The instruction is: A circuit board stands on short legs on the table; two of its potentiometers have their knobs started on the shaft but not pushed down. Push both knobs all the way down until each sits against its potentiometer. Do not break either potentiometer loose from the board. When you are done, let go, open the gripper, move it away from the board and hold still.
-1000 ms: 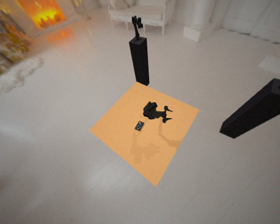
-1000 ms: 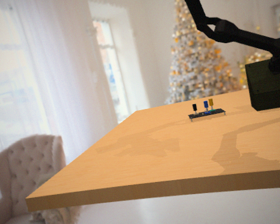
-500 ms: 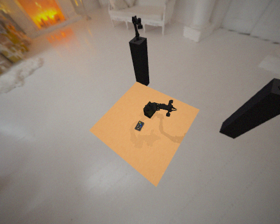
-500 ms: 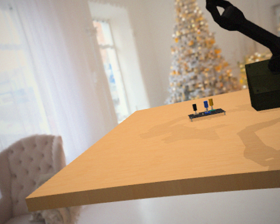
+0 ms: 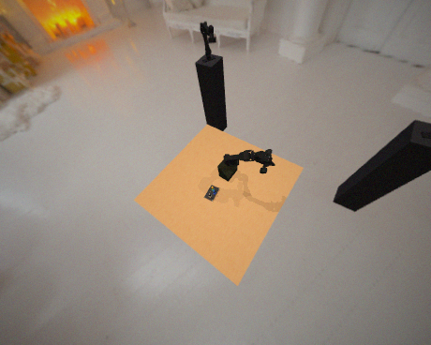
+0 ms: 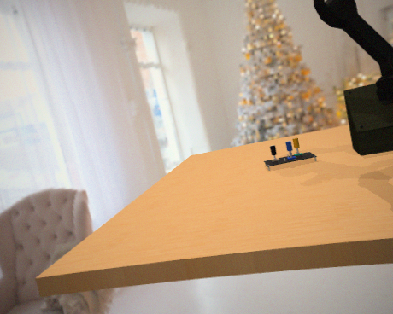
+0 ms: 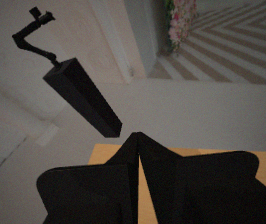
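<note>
My square, light orange wooden table (image 6: 192,222) has two things sitting on it: the small dark circuit board on short legs (image 6: 291,159) near the middle, and my black box-shaped base (image 6: 372,124) just beside it.

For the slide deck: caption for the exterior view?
Circuit board with black, blue and yellow knobs on wooden table; arm base to the right.

One circuit board (image 6: 291,159) is seen, carrying three knobs: one black (image 6: 272,151), one blue (image 6: 289,146), one yellow (image 6: 296,143).
</note>
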You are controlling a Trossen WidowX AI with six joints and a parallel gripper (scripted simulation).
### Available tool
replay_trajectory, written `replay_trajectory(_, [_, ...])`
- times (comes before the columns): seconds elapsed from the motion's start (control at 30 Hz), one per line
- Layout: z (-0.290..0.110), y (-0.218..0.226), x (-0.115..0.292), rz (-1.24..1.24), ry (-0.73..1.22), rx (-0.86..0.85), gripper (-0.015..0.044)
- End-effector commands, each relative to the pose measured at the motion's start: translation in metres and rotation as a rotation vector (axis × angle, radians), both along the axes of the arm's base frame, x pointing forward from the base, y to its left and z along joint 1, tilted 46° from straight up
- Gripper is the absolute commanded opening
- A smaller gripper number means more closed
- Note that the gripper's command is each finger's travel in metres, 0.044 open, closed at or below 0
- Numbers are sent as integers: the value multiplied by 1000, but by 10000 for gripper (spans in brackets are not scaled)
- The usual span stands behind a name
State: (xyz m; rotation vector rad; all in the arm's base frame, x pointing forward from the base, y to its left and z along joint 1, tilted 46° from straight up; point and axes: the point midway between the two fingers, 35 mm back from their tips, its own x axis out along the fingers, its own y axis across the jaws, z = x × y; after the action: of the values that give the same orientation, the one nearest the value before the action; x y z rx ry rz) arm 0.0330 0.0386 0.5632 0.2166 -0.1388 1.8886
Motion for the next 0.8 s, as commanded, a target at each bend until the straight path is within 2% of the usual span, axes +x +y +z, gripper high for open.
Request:
replay_trajectory(0.0, [-6, 24, -21, -66, -96, -47, 0])
replay_trajectory(0.23, [-24, 72, -42, -185, -268, -149, 0])
replay_trajectory(0.43, [-49, 116, -45, -267, -403, -264, 0])
replay_trajectory(0.77, [-107, 194, -5, -398, -557, -523, 0])
